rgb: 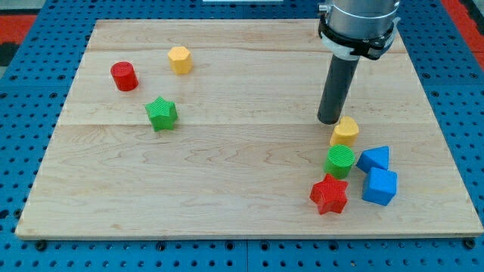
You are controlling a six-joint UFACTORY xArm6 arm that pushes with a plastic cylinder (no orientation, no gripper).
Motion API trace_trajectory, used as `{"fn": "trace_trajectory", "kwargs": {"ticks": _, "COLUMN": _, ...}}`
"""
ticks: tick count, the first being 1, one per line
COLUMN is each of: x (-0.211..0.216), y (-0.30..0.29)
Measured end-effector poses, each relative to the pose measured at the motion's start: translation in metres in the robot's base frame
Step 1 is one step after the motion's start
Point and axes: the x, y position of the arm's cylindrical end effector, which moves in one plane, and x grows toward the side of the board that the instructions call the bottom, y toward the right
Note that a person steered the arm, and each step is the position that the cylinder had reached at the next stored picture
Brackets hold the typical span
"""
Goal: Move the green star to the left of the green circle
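Note:
The green star (pixel 161 113) lies on the wooden board (pixel 227 174) at the view's left of centre. The green circle (pixel 340 162) sits far to its right, in a cluster near the view's lower right. My tip (pixel 329 121) rests on the board just above and left of the yellow block (pixel 345 131), which is right above the green circle. The tip is far to the right of the green star.
A red star (pixel 329 195) sits just below the green circle. A blue triangle-like block (pixel 375 159) and a blue cube (pixel 379 186) lie to its right. A red cylinder (pixel 124 76) and a yellow hexagon (pixel 180 59) lie above the green star.

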Motion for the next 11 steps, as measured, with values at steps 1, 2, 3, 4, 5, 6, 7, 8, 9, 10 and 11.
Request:
{"fn": "trace_trajectory", "kwargs": {"ticks": 1, "x": -0.009, "y": 0.006}}
{"fn": "trace_trajectory", "kwargs": {"ticks": 2, "x": -0.076, "y": -0.034}}
{"fn": "trace_trajectory", "kwargs": {"ticks": 3, "x": -0.099, "y": -0.139}}
{"fn": "trace_trajectory", "kwargs": {"ticks": 4, "x": -0.089, "y": -0.24}}
{"fn": "trace_trajectory", "kwargs": {"ticks": 5, "x": -0.06, "y": -0.294}}
{"fn": "trace_trajectory", "kwargs": {"ticks": 6, "x": 0.018, "y": -0.274}}
{"fn": "trace_trajectory", "kwargs": {"ticks": 7, "x": 0.035, "y": -0.217}}
{"fn": "trace_trajectory", "kwargs": {"ticks": 8, "x": 0.02, "y": -0.208}}
{"fn": "trace_trajectory", "kwargs": {"ticks": 9, "x": 0.013, "y": -0.199}}
{"fn": "trace_trajectory", "kwargs": {"ticks": 10, "x": 0.03, "y": -0.101}}
{"fn": "trace_trajectory", "kwargs": {"ticks": 11, "x": 0.028, "y": -0.092}}
